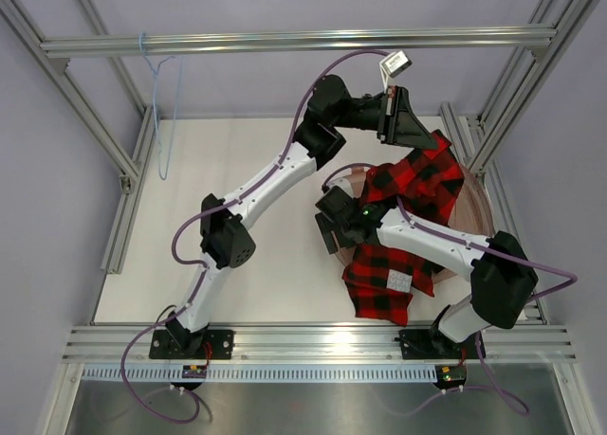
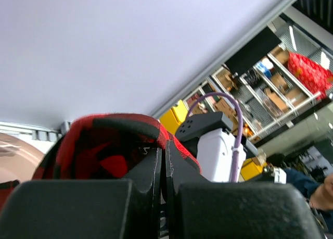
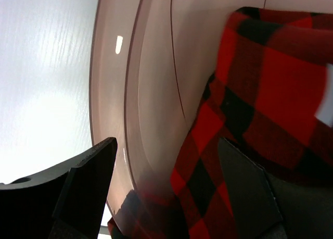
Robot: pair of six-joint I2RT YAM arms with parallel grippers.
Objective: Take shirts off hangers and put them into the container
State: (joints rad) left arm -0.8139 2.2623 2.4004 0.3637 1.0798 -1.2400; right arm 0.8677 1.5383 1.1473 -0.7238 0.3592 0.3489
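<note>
- Only the top view showed the blue wire hanger (image 1: 156,113). It hung bare from the frame bar (image 1: 285,43) at the far left, well apart from the shirt.
- The right wrist view showed the tub's inner wall from close. The right pincer (image 3: 166,197) stood spread wide at the tub's left rim, with cloth showing between its fingers but not squeezed.
- Only the top view showed the whole plaid shirt (image 1: 417,184). Most of it hung from the left pincer above the tub (image 1: 482,210) on the right side of the table (image 1: 237,170), and its near part hung over the rim onto the table.
- The left wrist view showed the left pincer (image 2: 163,161) pressed together against the bunched shirt. Cloth was between its fingers.
- The white label (image 1: 398,280) lay on the shirt's near part, and its writing was too small to read.
</note>
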